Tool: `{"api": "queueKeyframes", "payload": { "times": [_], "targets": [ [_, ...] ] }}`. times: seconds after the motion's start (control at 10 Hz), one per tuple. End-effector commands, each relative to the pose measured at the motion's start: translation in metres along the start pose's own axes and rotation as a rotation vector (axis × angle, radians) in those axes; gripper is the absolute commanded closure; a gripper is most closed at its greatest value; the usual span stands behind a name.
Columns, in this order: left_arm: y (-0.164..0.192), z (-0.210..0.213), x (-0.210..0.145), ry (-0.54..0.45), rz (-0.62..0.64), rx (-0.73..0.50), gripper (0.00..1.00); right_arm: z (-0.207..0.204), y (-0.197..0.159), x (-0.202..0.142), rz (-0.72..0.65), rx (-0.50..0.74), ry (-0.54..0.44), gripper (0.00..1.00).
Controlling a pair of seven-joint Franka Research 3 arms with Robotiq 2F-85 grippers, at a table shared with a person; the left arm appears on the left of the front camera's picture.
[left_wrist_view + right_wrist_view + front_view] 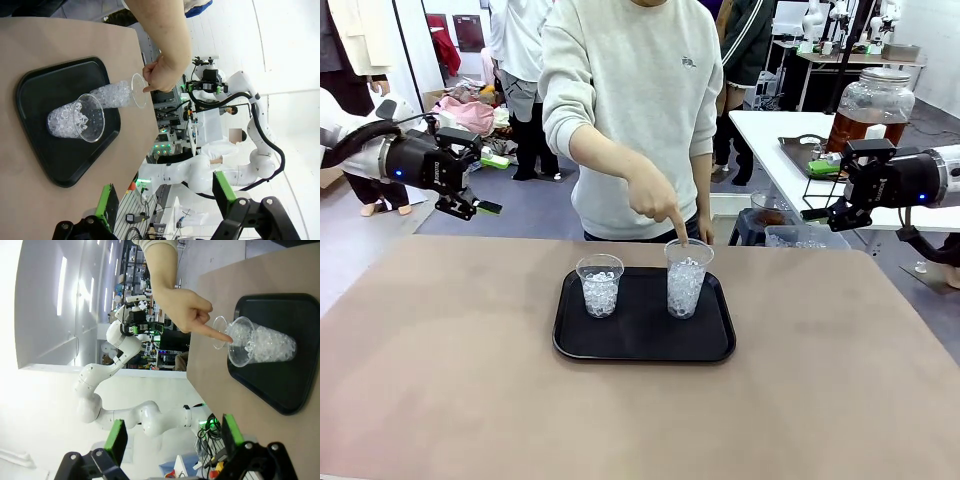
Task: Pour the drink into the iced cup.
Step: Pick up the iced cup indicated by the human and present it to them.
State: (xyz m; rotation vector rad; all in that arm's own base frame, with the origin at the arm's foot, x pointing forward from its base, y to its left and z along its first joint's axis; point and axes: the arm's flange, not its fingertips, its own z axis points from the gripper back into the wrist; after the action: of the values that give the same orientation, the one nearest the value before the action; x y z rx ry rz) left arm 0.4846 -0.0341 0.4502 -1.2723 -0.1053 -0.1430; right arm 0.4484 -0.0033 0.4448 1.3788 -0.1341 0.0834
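Note:
Two clear cups of ice stand on a black tray (pixel 715 345) in the middle of the table. A person's hand (pixel 653 198) points a finger into the right, taller iced cup (pixel 686 280); the left cup (pixel 600 287) stands beside it. The drink (pixel 850 130), amber in a round glass jar with a metal lid, sits on a white table at the back right. My left gripper (pixel 470 207) hovers open off the table's far left corner. My right gripper (pixel 827 212) hangs open past the far right edge, below the jar. The wrist views show the pointed cup (pixel 117 94) (pixel 223 335) and both open grippers (pixel 165 200) (pixel 174 437).
The person stands at the far side, leaning over the tray (pixel 65 160). A dark bin (pixel 760 225) and a clear container (pixel 795 237) sit behind the far edge at the right. Brown tabletop (pixel 470 380) lies bare around the tray.

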Motion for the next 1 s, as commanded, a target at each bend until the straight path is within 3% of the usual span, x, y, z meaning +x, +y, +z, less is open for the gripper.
{"api": "queueKeyframes", "payload": {
  "times": [0.0, 0.2, 0.4, 0.9],
  "targets": [
    [-0.002, 0.0, -0.001, -0.006, 0.008, 0.002, 0.0, -0.001, 0.001, 0.0, -0.002, 0.004, 0.001, 0.0],
    [-0.002, 0.0, -0.001, -0.006, 0.008, 0.002, 0.0, 0.0, 0.0, 0.0, 0.0, 0.0, 0.0, 0.0],
    [-0.002, 0.0, -0.001, -0.006, 0.008, 0.002, 0.0, -0.002, 0.004, 0.001, 0.198, -0.002, 0.075, 0.0],
    [-0.002, 0.0, -0.001, -0.006, 0.008, 0.002, 0.0, -0.008, 0.0, 0.01, 0.701, -0.071, 0.144, 0.0]
  ]
}}
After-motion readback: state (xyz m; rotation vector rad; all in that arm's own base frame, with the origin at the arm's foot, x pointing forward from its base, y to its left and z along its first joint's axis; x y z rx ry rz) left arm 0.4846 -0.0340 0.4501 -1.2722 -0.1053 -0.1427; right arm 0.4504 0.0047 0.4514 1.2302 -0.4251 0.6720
